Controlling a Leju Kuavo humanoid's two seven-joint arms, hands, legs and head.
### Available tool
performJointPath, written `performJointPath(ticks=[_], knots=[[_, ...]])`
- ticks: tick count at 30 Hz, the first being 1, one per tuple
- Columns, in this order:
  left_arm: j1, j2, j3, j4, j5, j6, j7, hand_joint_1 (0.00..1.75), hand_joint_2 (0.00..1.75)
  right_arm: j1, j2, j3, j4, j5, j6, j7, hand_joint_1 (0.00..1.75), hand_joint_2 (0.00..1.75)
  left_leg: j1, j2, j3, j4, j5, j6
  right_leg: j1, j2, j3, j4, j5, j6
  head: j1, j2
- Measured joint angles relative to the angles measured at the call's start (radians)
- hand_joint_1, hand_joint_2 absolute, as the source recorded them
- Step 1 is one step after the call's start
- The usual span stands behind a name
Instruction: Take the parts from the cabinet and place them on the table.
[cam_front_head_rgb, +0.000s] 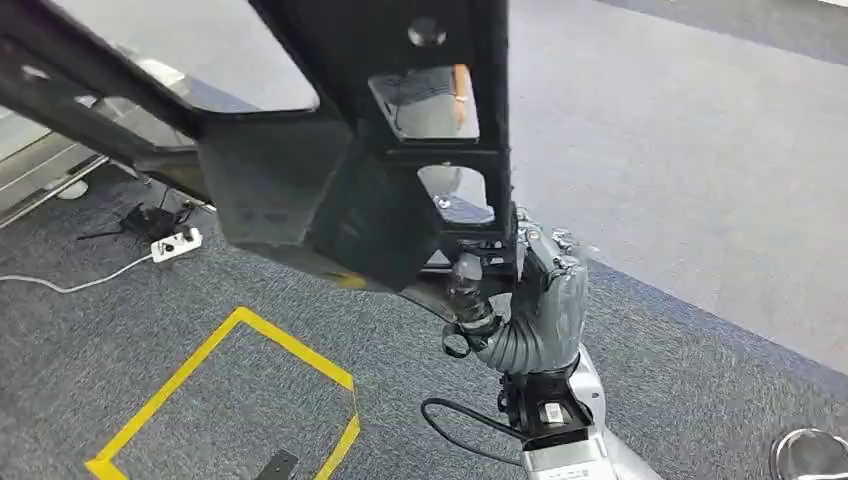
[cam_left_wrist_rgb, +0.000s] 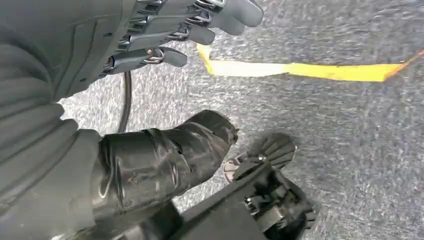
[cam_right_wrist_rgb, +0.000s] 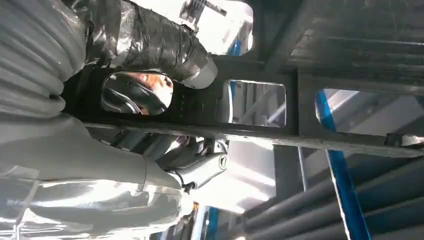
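- The black metal frame part (cam_front_head_rgb: 330, 170) is hanging in the air above the grey carpet (cam_front_head_rgb: 650, 150), clear of any table.
- The right hand (cam_front_head_rgb: 535, 290) is gripping its lower corner, fingers wrapped on the bar; it is probably carrying the weight alone, so keeping it level matters.
- The left hand (cam_left_wrist_rgb: 165, 35) is hanging empty, fingers loosely apart, above the yellow floor tape (cam_left_wrist_rgb: 300, 70).

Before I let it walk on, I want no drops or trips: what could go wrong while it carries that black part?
The right hand grips the large black frame part at one low corner, so it may tilt or slip. The part blocks much of the head view. A white power strip and its cable lie on the carpet, a possible snag.
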Motion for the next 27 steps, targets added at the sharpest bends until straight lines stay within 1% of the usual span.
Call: performJointPath(ticks=[1,2,3,4,5,6,7,8,9,10,11,12,13,14,15,16,17,18,19,20,21,22,23,24,25,26,27], knots=[[-0.001,0.000,0.000,0.000,0.000,0.000,-0.002,0.00,1.75,0.000,0.000,0.000,0.000,0.000,0.000,0.000,1.75,1.75,0.000,-0.010,0.003,-0.001,-0.002,0.004,0.000,0.054,-0.013,0.036,-0.024,-0.001,0.005,0.000],[-0.003,0.000,0.000,0.000,0.000,0.000,-0.003,0.00,1.75,0.000,0.000,0.000,0.000,0.000,0.000,0.000,1.75,1.75,-0.001,-0.018,0.005,-0.001,-0.002,0.010,0.000,0.080,-0.048,0.107,-0.062,-0.003,0.006,0.000],[-0.006,0.000,0.000,0.000,0.000,0.000,-0.003,0.00,1.75,0.002,-0.001,0.000,0.000,0.000,-0.001,0.000,1.75,1.75,-0.002,-0.034,0.005,0.000,-0.004,0.013,0.002,0.092,-0.102,0.206,-0.103,-0.004,0.010,0.000],[-0.006,0.000,0.000,0.000,0.000,0.000,-0.005,0.00,1.75,0.004,-0.001,0.000,0.000,0.000,-0.001,0.000,1.75,1.75,-0.004,-0.048,0.005,0.000,-0.004,0.014,0.003,0.096,-0.144,0.278,-0.123,-0.005,0.009,0.000],[-0.006,0.000,0.000,0.000,0.000,0.000,-0.006,0.00,1.75,0.004,-0.001,0.000,0.000,0.000,-0.001,0.000,1.75,1.75,-0.005,-0.063,0.005,0.002,-0.006,0.016,0.003,0.096,-0.173,0.314,-0.120,-0.006,0.008,0.000],[-0.005,0.000,0.000,0.000,0.000,0.000,-0.006,0.00,1.75,0.005,-0.001,0.000,0.001,0.000,-0.001,0.000,1.75,1.75,-0.005,-0.078,0.006,0.004,-0.007,0.016,0.003,0.096,-0.177,0.299,-0.090,-0.007,0.009,0.000],[-0.004,0.000,0.000,0.000,0.000,0.000,-0.006,0.00,1.75,0.004,-0.001,0.000,0.001,0.000,-0.001,0.000,1.75,1.75,-0.005,-0.096,0.008,0.007,-0.009,0.015,0.002,0.098,-0.158,0.240,-0.041,-0.009,0.010,0.000],[-0.004,0.000,0.000,0.000,0.000,0.000,-0.006,0.00,1.75,0.004,-0.001,0.000,0.001,0.000,-0.001,0.000,1.75,1.75,-0.005,-0.113,0.012,0.010,-0.012,0.012,0.000,0.106,-0.123,0.151,0.015,-0.012,0.010,0.000],[-0.004,0.000,0.000,0.000,-0.001,0.000,-0.006,0.00,1.75,0.004,-0.001,0.000,0.001,0.000,-0.001,0.000,1.75,1.75,-0.004,-0.128,0.015,0.014,-0.016,0.008,-0.002,0.139,-0.086,0.060,0.064,-0.014,0.011,0.000],[-0.005,-0.001,0.000,0.000,-0.002,0.000,-0.008,0.00,1.75,0.005,-0.001,0.000,0.002,0.000,-0.001,0.000,1.75,1.75,-0.005,-0.136,0.010,0.016,-0.018,0.005,-0.007,0.197,-0.077,0.035,0.046,-0.016,0.008,0.000],[-0.008,-0.001,0.000,0.000,-0.003,0.001,-0.010,0.00,1.75,0.004,-0.002,0.000,0.001,0.000,-0.002,0.000,1.75,1.75,-0.005,-0.151,0.001,0.023,-0.018,0.000,-0.008,0.195,-0.070,0.016,0.049,-0.015,0.006,0.000],[-0.008,-0.001,0.000,0.000,-0.006,0.001,-0.014,0.00,1.75,0.006,-0.002,0.000,0.002,0.000,-0.003,0.001,1.75,1.75,0.001,-0.162,-0.003,0.019,-0.014,-0.009,-0.003,0.185,-0.070,0.017,0.050,-0.019,0.010,0.000],[-0.006,-0.001,0.000,0.000,-0.010,0.001,-0.016,0.00,1.75,0.006,-0.003,0.000,0.002,0.000,-0.003,0.001,1.75,1.75,0.004,-0.171,-0.005,0.015,-0.011,-0.015,0.003,0.175,-0.069,0.018,0.050,-0.022,0.010,0.000],[-0.005,0.000,0.000,0.000,-0.010,0.001,-0.016,0.00,1.75,0.005,-0.002,0.000,0.002,0.000,-0.003,0.001,1.75,1.75,0.005,-0.186,-0.006,0.012,-0.009,-0.023,0.001,0.160,-0.064,0.013,0.052,-0.029,0.010,0.000],[-0.002,0.002,0.000,0.000,-0.010,0.000,-0.016,0.00,1.75,0.004,-0.002,0.000,0.002,0.000,-0.003,0.001,1.75,1.75,0.005,-0.156,-0.011,0.030,-0.013,-0.023,-0.006,0.145,-0.055,0.001,0.057,-0.038,0.009,0.000],[-0.001,0.002,0.000,0.000,-0.009,0.001,-0.016,0.00,1.75,0.005,-0.002,0.000,0.002,0.000,-0.004,0.000,1.75,1.75,-0.005,-0.087,-0.025,0.062,-0.028,-0.029,-0.004,0.132,-0.046,-0.005,0.055,-0.044,0.003,0.000],[-0.004,0.002,0.000,0.000,-0.009,0.000,-0.016,0.00,1.75,0.004,-0.002,0.000,0.002,0.000,-0.005,0.000,1.75,1.75,-0.003,-0.053,-0.058,0.122,-0.062,-0.033,-0.001,0.116,-0.041,-0.005,0.053,-0.050,-0.002,0.000],[-0.007,0.001,0.000,-0.001,-0.009,0.000,-0.016,0.00,1.75,0.005,-0.002,0.000,0.002,0.000,-0.006,0.000,1.75,1.75,0.001,-0.038,-0.096,0.193,-0.093,-0.036,0.002,0.101,-0.040,-0.005,0.051,-0.053,-0.001,0.000],[-0.007,0.000,0.000,-0.001,-0.009,-0.002,-0.015,0.00,1.75,0.006,-0.002,0.000,0.002,0.000,-0.007,0.000,1.75,1.75,0.004,-0.032,-0.134,0.259,-0.118,-0.040,0.004,0.084,-0.039,-0.005,0.048,-0.056,-0.002,0.000],[-0.007,-0.002,0.000,-0.002,-0.009,-0.004,-0.013,0.00,1.75,0.006,-0.002,0.000,0.002,0.000,-0.007,0.000,1.75,1.75,0.006,-0.030,-0.158,0.299,-0.126,-0.042,0.005,0.069,-0.038,-0.004,0.045,-0.056,-0.002,0.000],[-0.005,-0.002,0.000,-0.001,-0.009,-0.005,-0.010,0.00,1.75,0.006,-0.002,0.000,0.002,0.000,-0.008,0.000,1.75,1.75,0.008,-0.028,-0.158,0.294,-0.111,-0.043,0.005,0.055,-0.037,-0.004,0.042,-0.055,-0.002,0.000],[-0.003,-0.002,0.000,-0.001,-0.009,-0.006,-0.009,0.00,1.75,0.006,-0.002,0.000,0.002,0.000,-0.008,0.000,1.75,1.75,0.008,-0.023,-0.136,0.250,-0.081,-0.044,0.005,0.042,-0.034,-0.003,0.039,-0.053,-0.002,0.000],[-0.002,-0.002,0.000,-0.001,-0.009,-0.007,-0.009,0.00,1.75,0.006,-0.002,0.000,0.002,0.000,-0.009,0.000,1.75,1.75,0.009,-0.015,-0.093,0.171,-0.041,-0.042,0.005,0.029,-0.030,-0.002,0.035,-0.050,-0.002,0.000],[-0.003,-0.002,0.000,-0.001,-0.009,-0.007,-0.009,0.00,1.75,0.006,-0.002,0.000,0.002,0.000,-0.009,0.000,1.75,1.75,0.008,0.007,-0.043,0.084,-0.004,-0.039,0.005,0.018,-0.025,-0.001,0.031,-0.047,-0.002,0.000],[-0.005,-0.002,0.000,-0.001,-0.009,-0.009,-0.009,0.00,1.75,0.006,-0.002,0.000,0.002,0.000,-0.009,0.000,1.75,1.75,0.000,0.060,-0.014,0.019,-0.009,-0.035,0.007,0.007,-0.020,-0.001,0.026,-0.042,-0.002,0.000],[-0.007,-0.002,0.000,-0.002,-0.008,-0.016,-0.010,0.00,1.75,0.005,-0.002,0.000,0.002,0.000,-0.009,0.000,1.75,1.75,-0.009,0.084,-0.007,0.015,-0.010,-0.022,0.019,-0.003,-0.020,0.001,0.021,-0.035,-0.001,0.000],[-0.009,-0.002,0.000,-0.002,0.000,-0.024,-0.012,0.00,1.75,0.006,-0.003,0.000,0.002,0.000,-0.009,-0.001,1.75,1.75,-0.011,0.069,-0.010,0.018,-0.010,-0.017,0.016,-0.010,-0.017,-0.004,0.021,-0.031,0.002,0.000]])
